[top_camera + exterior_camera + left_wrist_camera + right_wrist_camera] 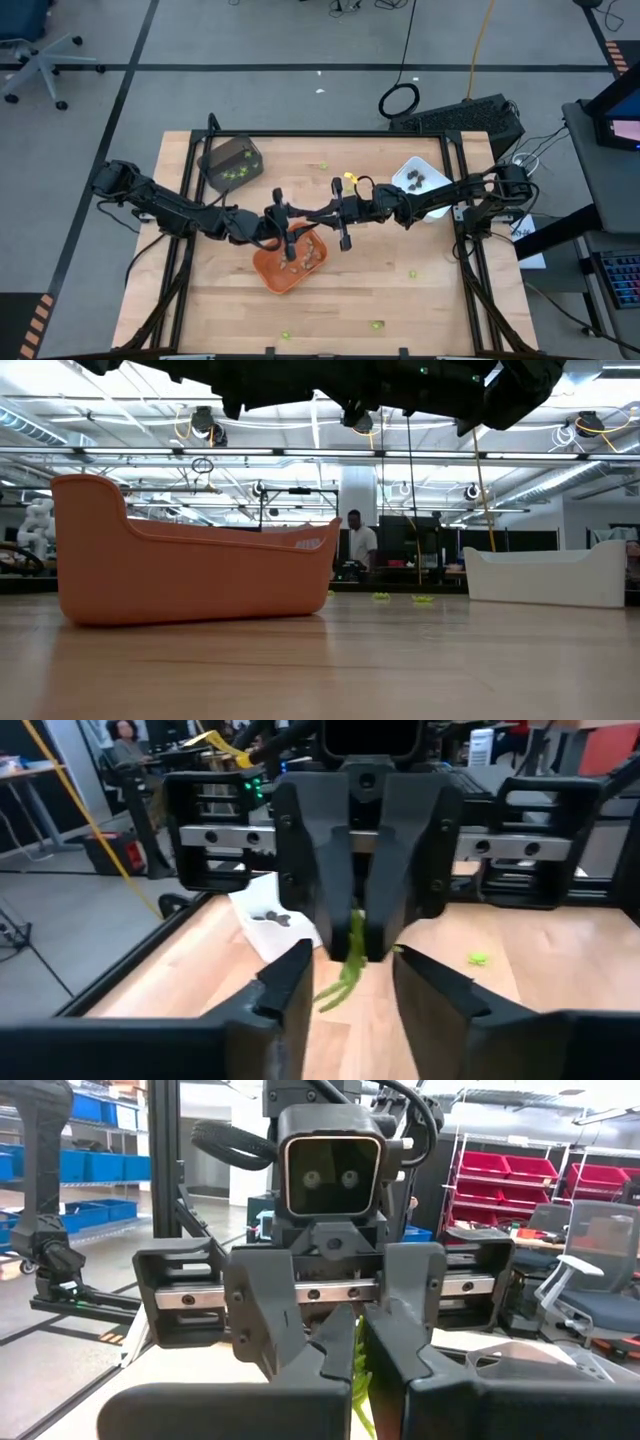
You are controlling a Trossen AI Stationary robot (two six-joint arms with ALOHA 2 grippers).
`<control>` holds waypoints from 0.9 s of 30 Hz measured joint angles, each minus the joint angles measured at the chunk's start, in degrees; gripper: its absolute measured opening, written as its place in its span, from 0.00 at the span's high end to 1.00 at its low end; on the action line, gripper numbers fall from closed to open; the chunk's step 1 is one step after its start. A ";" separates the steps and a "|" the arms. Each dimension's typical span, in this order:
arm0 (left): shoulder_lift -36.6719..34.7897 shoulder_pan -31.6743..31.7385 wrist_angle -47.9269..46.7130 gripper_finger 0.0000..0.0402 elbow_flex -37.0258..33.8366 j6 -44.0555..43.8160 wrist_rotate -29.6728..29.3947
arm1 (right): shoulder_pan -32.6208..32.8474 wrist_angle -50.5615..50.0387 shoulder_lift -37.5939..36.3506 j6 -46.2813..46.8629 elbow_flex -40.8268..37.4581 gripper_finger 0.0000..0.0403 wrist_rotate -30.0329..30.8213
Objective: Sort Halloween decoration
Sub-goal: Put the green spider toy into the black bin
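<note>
while three trays (290,262) sit, five green pieces (413,273) lie loose.

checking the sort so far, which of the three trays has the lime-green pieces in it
The dark grey tray at the table's far left: lime-green pieces lie inside it. The white tray at the far right and the orange tray in the middle hold only darker, brownish pieces.

no readable text, no labels, no brands, no numbers anywhere
</note>
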 joint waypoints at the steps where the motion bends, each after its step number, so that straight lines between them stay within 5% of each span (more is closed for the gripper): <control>1: 0.00 0.00 -0.11 0.69 0.01 0.00 0.19 | 0.00 -0.04 0.00 0.00 0.00 1.00 0.00; 10: 0.00 0.00 -0.84 0.96 0.01 0.07 0.46 | 0.00 -0.04 0.00 0.38 0.00 1.00 -0.04; 14: 0.00 0.01 -1.74 0.98 0.02 0.39 0.47 | 0.02 -0.65 -0.02 0.70 0.00 0.98 0.26; 27: -1.24 0.00 -10.33 1.00 0.00 -0.09 0.59 | -0.02 -18.31 -7.67 2.21 0.02 0.55 1.86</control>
